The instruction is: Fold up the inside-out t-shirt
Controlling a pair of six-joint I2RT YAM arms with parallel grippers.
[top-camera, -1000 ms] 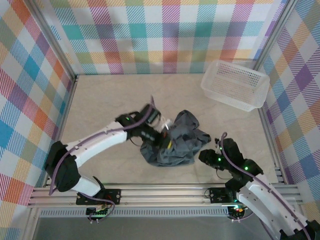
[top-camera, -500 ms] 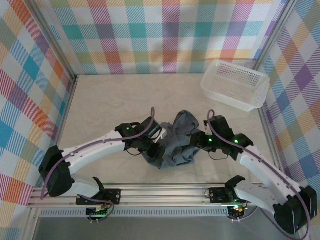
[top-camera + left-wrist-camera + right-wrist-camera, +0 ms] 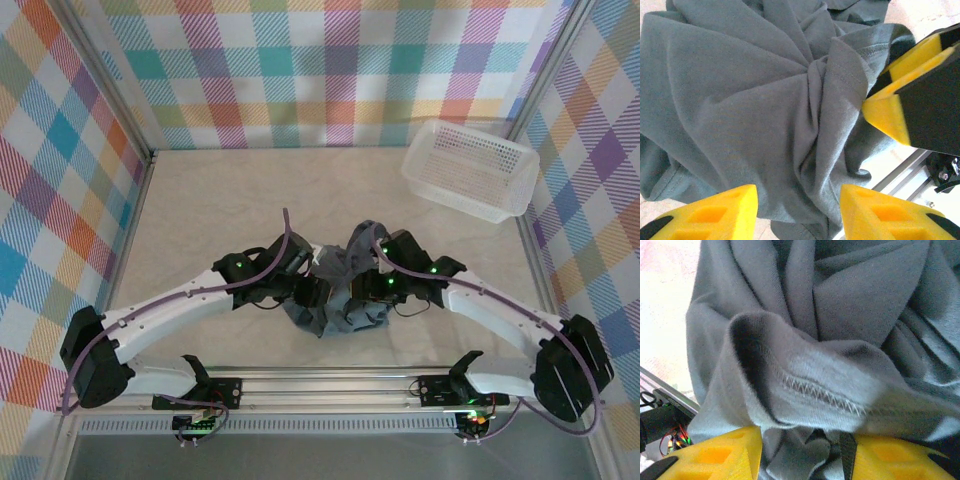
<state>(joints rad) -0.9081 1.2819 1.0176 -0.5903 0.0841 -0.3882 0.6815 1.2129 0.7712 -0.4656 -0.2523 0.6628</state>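
Folds of the bunched inside-out t-shirt (image 3: pixel 740 100) are seen between the spread jaws of the left gripper (image 3: pixel 796 200) and the right gripper (image 3: pixel 805 440).

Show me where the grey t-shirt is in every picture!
Top external: t-shirt bunched up, just below centre.
Left wrist: centre and left.
Right wrist: centre and right.
Shared landmark: the metal rail, along the bottom from above, bottom right in left wrist, bottom left in right wrist.
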